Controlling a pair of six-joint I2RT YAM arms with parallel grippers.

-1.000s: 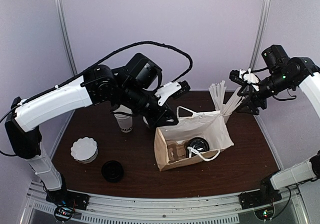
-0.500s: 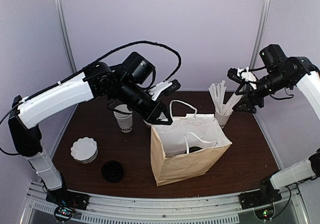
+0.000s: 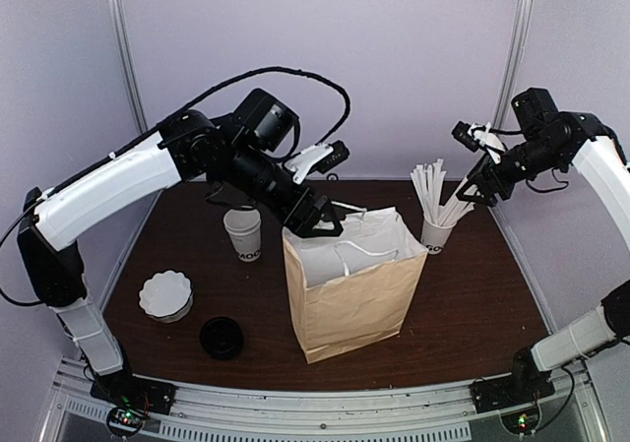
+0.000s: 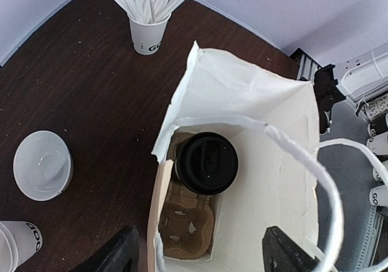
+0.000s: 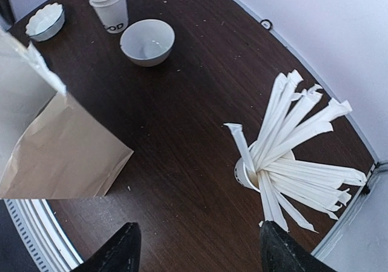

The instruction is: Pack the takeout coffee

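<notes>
"What stands on the dark brown wooden table (image 5: pixel 182 102)?"

"At right, a white paper cup crammed with white paper-wrapped sticks (image 5: pixel 273 163). At left, a corner of a brown paper bag (image 5: pixel 60 157)."

"Farther off?"

"A white paper cup with black lettering (image 5: pixel 109 6), a shallow white bowl (image 5: pixel 147 42) just beside it, and a scalloped white dish (image 5: pixel 45 20)."

"The right gripper (image 5: pixel 199 242)?"

"Black fingers spread, nothing between them."
</notes>
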